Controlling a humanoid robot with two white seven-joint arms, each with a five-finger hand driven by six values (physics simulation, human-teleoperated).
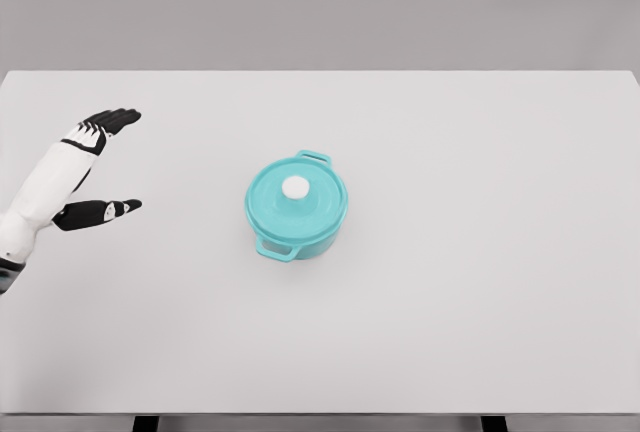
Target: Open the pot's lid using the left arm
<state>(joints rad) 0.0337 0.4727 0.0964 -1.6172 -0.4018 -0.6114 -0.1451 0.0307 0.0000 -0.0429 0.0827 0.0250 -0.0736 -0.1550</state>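
A small teal pot (296,206) with two side handles stands near the middle of the white table (480,252). Its teal lid (297,195) sits closed on top, with a round white knob (296,188) at its centre. My left hand (112,162) hovers over the table's left side, well to the left of the pot and apart from it. Its black fingers (112,118) are spread and the thumb (105,211) points right, holding nothing. The right arm does not show.
The table's front edge runs along the bottom of the view and its far edge meets a plain grey wall. Two dark table legs (146,423) show at the bottom.
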